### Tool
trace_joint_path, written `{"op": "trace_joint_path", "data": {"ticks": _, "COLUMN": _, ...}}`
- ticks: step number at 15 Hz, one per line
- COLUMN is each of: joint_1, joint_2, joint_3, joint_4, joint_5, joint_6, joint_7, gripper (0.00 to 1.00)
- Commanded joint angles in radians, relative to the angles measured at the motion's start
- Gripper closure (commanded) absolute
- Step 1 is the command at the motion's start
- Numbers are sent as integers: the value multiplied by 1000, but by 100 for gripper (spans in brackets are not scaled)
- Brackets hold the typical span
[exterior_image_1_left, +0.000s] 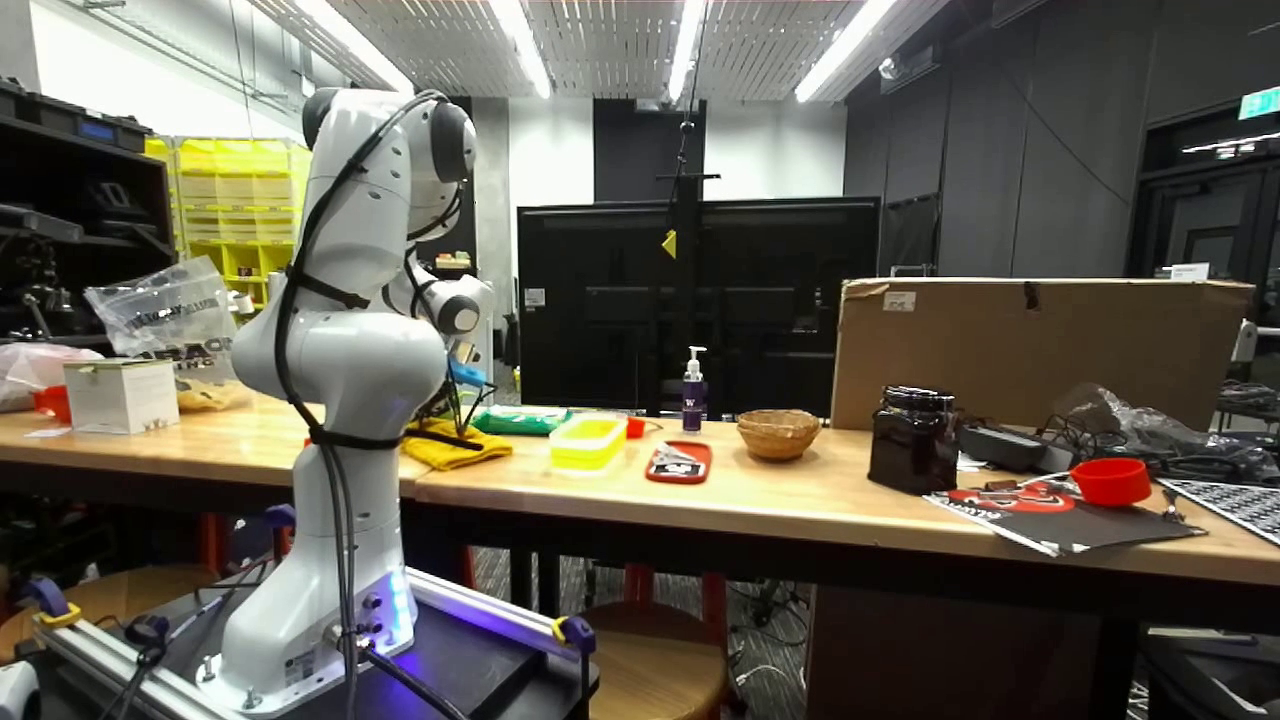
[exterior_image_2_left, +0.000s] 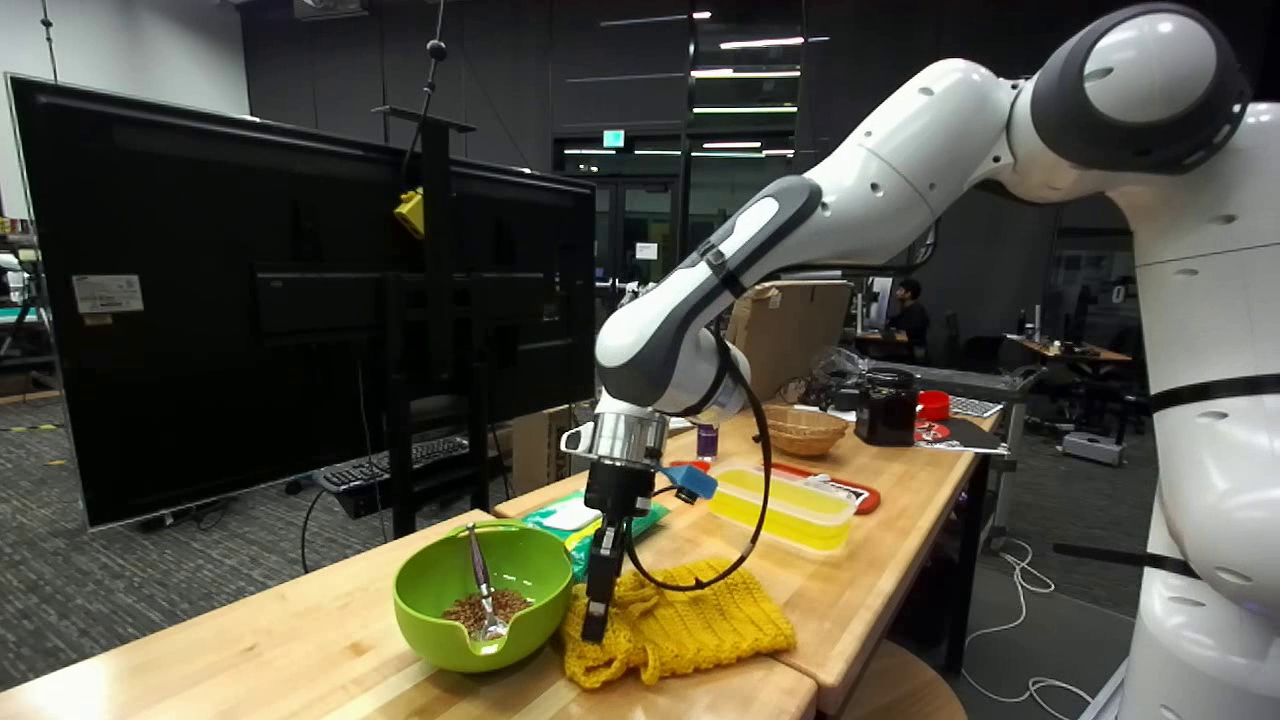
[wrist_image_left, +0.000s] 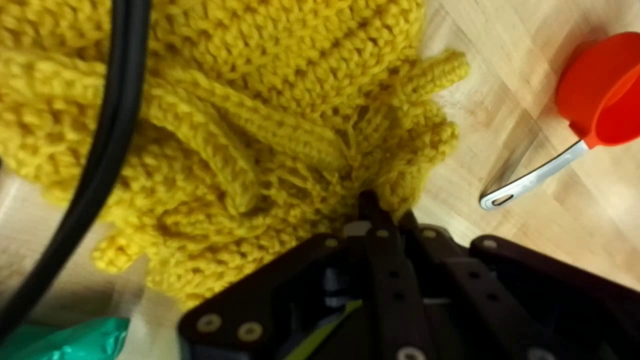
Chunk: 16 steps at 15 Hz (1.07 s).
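A yellow knitted cloth (wrist_image_left: 280, 60) lies bunched on the wooden table, visible in all the views. My gripper (wrist_image_left: 389, 210) points down at one edge of it, with a fold pinched between the fingertips. In an exterior view the gripper (exterior_image_2_left: 595, 628) reaches the near left part of the cloth (exterior_image_2_left: 710, 635), which still rests on the tabletop. Close beside it stands a green bowl (exterior_image_2_left: 420, 600) holding brown bits and a spoon (exterior_image_2_left: 480, 565). A red measuring cup (wrist_image_left: 585, 90) with a metal handle lies beyond the cloth in the wrist view. The arm partly hides the gripper in an exterior view.
A green packet (exterior_image_2_left: 640, 520) lies behind the cloth. Farther along the table are a yellow tub (exterior_image_1_left: 588, 442), a red tray (exterior_image_1_left: 690, 474), a pump bottle (exterior_image_1_left: 693, 395), a wicker basket (exterior_image_1_left: 778, 440) and a dark jar (exterior_image_1_left: 912, 445). A black cable (exterior_image_2_left: 768, 480) loops from the wrist.
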Motion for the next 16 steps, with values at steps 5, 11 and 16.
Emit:
{"op": "trace_joint_path", "data": {"ticks": 5, "joint_1": 27, "joint_2": -51, "joint_3": -66, "joint_4": -23, "joint_5": -222, "joint_6": -192, "joint_7": 269, "gripper": 99}}
{"op": "trace_joint_path", "data": {"ticks": 11, "joint_1": 54, "joint_2": -42, "joint_3": -79, "joint_4": 21, "joint_5": -413, "joint_6": -348, "joint_7": 550, "gripper": 99}}
{"op": "trace_joint_path", "data": {"ticks": 16, "joint_1": 39, "joint_2": -37, "joint_3": -60, "joint_4": 25, "joint_5": -274, "joint_6": -339, "joint_7": 454, "gripper": 99}}
